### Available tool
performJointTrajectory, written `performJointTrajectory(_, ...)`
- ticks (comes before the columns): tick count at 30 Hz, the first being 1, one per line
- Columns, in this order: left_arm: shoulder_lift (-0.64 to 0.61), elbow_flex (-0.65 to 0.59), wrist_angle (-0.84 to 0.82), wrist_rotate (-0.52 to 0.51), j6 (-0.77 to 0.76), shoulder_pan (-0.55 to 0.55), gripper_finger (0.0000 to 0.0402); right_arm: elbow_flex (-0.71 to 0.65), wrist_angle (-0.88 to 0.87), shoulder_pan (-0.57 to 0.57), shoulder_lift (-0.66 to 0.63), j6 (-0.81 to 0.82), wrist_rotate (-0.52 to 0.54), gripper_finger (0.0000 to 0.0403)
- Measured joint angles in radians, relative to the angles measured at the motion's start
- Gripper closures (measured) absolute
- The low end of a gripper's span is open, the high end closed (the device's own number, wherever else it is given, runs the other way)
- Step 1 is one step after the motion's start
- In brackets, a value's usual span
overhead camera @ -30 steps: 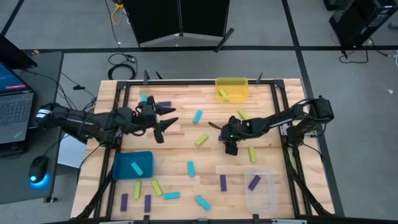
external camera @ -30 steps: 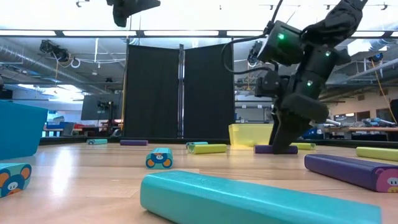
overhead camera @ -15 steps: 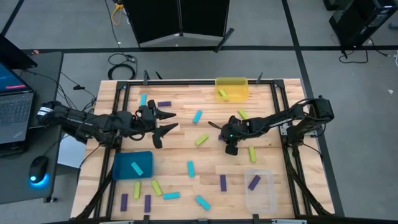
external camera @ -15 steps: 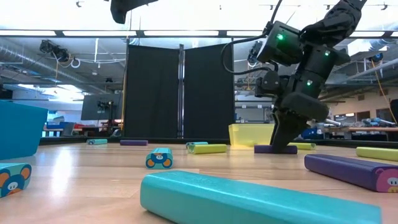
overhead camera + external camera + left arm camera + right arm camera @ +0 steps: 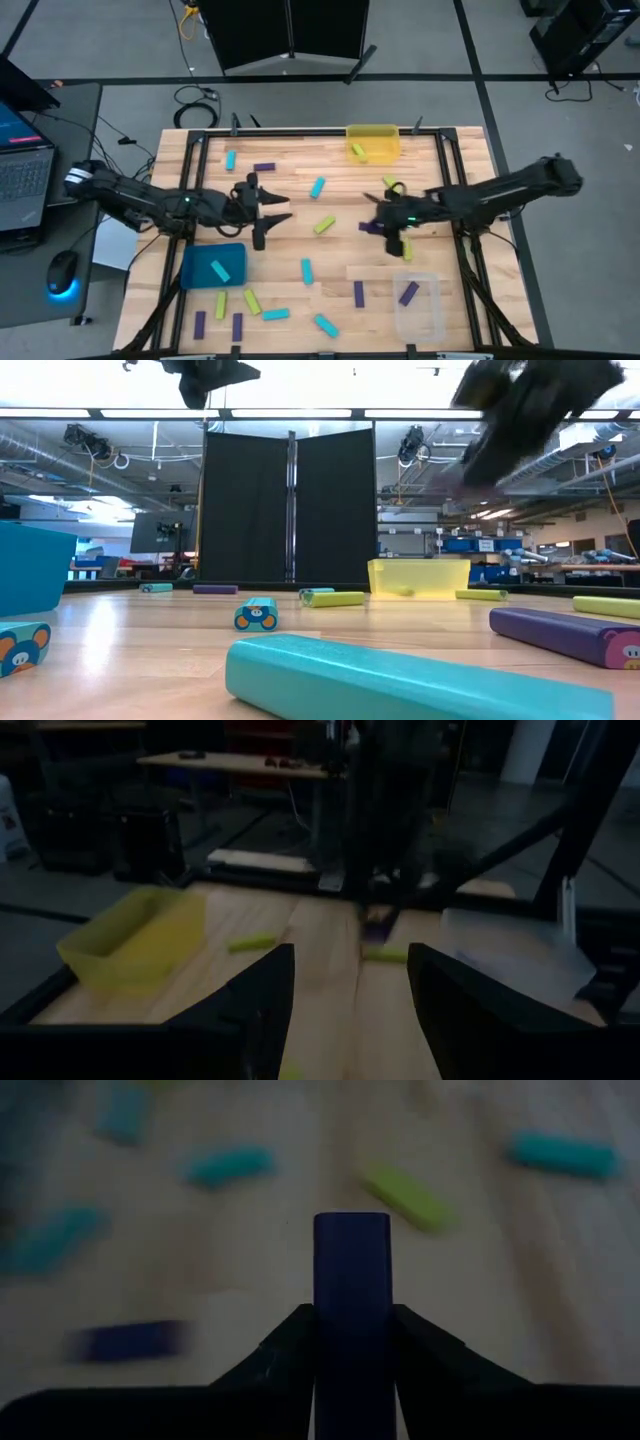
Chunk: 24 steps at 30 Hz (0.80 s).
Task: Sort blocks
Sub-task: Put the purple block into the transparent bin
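Clamping a dark purple rectangular block [image 5: 352, 1295] between its two fingers, the right gripper [image 5: 385, 226] hangs above the middle-right of the slatted wooden table [image 5: 290, 185]; the right wrist view shows the bar standing endwise in the grip, clear of the surface, with blurred cyan and yellow-green bars below it. That lifted hold makes sense if the block is bound for the clear plastic rectangular bin [image 5: 420, 308] near the front right corner, which already holds one purple bar [image 5: 409, 293]; I judge this a carry toward that bin. The left gripper [image 5: 272, 217] waits over the left-middle of the table with its fingers spread wide and nothing between them, just behind the teal rectangular bin [image 5: 212, 266] that holds a cyan bar [image 5: 221, 268]. A yellow translucent bin [image 5: 372, 142] sits at the far edge with a yellow-green bar [image 5: 358, 151] inside, so each colour seems to have its own bin. Loose blocks remain scattered: cyan bars [image 5: 317, 187] in the middle, yellow-green ones [image 5: 323, 225] near the centre and by the right gripper, purple ones [image 5: 358, 293] toward the front. The path from the right gripper to the clear bin looks open apart from a yellow-green bar close by it; the bin lies close to the table's right frame rail, so there is little room on that side. The arms are well apart.
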Motion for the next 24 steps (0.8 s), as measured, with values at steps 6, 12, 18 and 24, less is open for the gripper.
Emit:
performJointTrajectory(6, 0.055, 0.0, 0.008, 0.0, -0.002, 0.0, 0.0198, 0.001, -0.199, 0.259, -0.201, 0.259, -0.07, 0.029)
performJointTrajectory(12, 0.06, 0.0, 0.002, 0.0, -0.028, 0.0, 0.0198, 0.001, -0.257, 0.548, -0.176, 0.647, -0.006, 0.029)
performJointTrajectory(18, 0.06, 0.0, -0.018, 0.0, -0.08, -0.01, 0.0198, 0.001, -0.255, 0.732, -0.03, 0.938, 0.052, 0.0226)
performJointTrajectory(24, 0.06, 0.053, -0.155, -0.005, -0.162, -0.047, 0.0198, 0.001, -0.207, 0.762, 0.077, 0.966, 0.153, 0.0091)
